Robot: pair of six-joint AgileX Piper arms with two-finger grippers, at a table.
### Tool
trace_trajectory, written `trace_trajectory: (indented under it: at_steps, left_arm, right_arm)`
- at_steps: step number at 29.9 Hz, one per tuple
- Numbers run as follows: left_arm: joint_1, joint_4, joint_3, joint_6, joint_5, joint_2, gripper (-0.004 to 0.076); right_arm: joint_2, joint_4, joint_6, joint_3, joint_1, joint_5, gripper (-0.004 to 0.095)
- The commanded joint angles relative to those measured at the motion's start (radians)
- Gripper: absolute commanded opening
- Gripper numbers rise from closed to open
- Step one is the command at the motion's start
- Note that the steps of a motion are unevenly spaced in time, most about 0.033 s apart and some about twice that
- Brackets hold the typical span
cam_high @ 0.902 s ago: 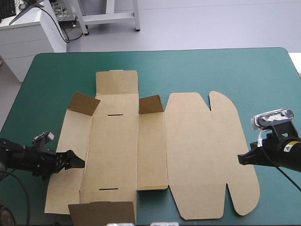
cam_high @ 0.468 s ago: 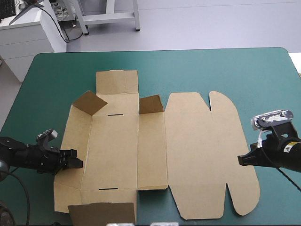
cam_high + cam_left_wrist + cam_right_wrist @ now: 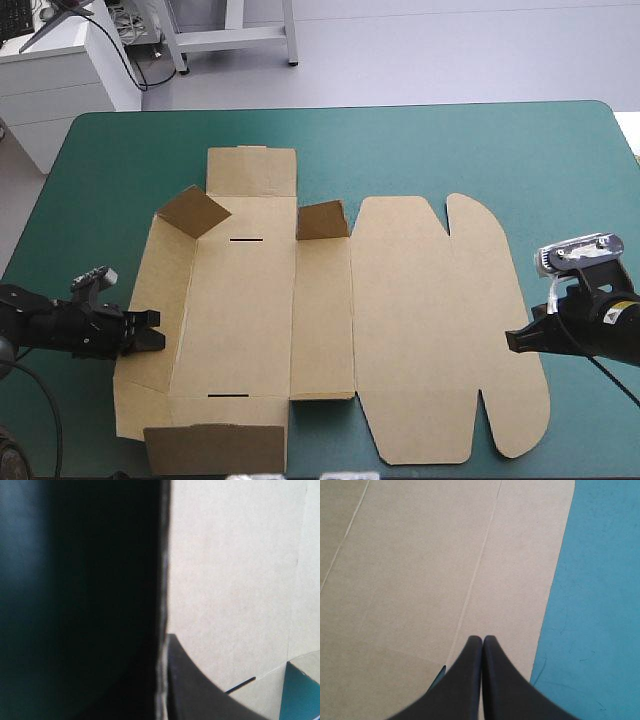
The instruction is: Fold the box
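Observation:
The brown box (image 3: pixel 320 310) lies unfolded on the teal-green cover, its rounded lid (image 3: pixel 440 320) flat to the right. The left wall (image 3: pixel 160 300) is tilted up off the table. My left gripper (image 3: pixel 150 330) is shut on that wall's outer edge. In the left wrist view the board's edge (image 3: pixel 163 580) runs straight up from between the fingers of the left gripper (image 3: pixel 164 640), with one black finger (image 3: pixel 200 690) on the inner face. My right gripper (image 3: pixel 512 340) is shut with nothing in it, its tip (image 3: pixel 482 639) over the lid's right edge.
Two small corner flaps (image 3: pixel 193 210) (image 3: pixel 322 220) stand up at the far end of the base. An end flap (image 3: pixel 250 172) lies flat beyond them, and another (image 3: pixel 215 448) reaches the table's near edge. Bare cover (image 3: pixel 450 150) shows beyond the box.
The left gripper went from open to shut on the left wall's edge and drew back a little. The wall has tilted up and the far left corner flap has swung inward. The right arm stayed still.

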Motion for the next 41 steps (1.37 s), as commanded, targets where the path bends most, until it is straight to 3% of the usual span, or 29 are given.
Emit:
trace_trajectory:
  at_steps: [1,9,21,28,32,41]
  left_arm:
    - [-0.038,0.017,-0.102,-0.012,0.031,-0.02,-0.0008]
    - [-0.299,0.224,-0.352,-0.055,-0.066,-0.007,-0.0008]
    - [-0.774,0.681,-0.779,-0.109,-0.165,0.25,-0.0008]
    - [-0.993,1.014,-0.977,-0.109,-0.354,0.361,-0.0008]
    - [-1.078,1.1,-1.022,-0.097,-0.472,0.394,-0.0008]
    - [-1.24,1.327,-1.022,-0.103,-0.624,0.416,-0.0008]
  right_arm:
    - [-0.007,0.012,-0.007,-0.024,-0.007,-0.034,-0.0019]
    - [-0.007,0.014,-0.007,-0.024,-0.007,-0.03,-0.0019]
    - [-0.007,0.017,-0.005,-0.024,-0.007,0.003,-0.0017]
    - [-0.007,0.017,0.0,-0.024,-0.007,0.024,-0.0017]
    - [-0.007,0.017,0.002,-0.024,-0.007,0.024,-0.0017]
    - [-0.007,0.015,-0.003,-0.024,-0.007,0.016,-0.0017]
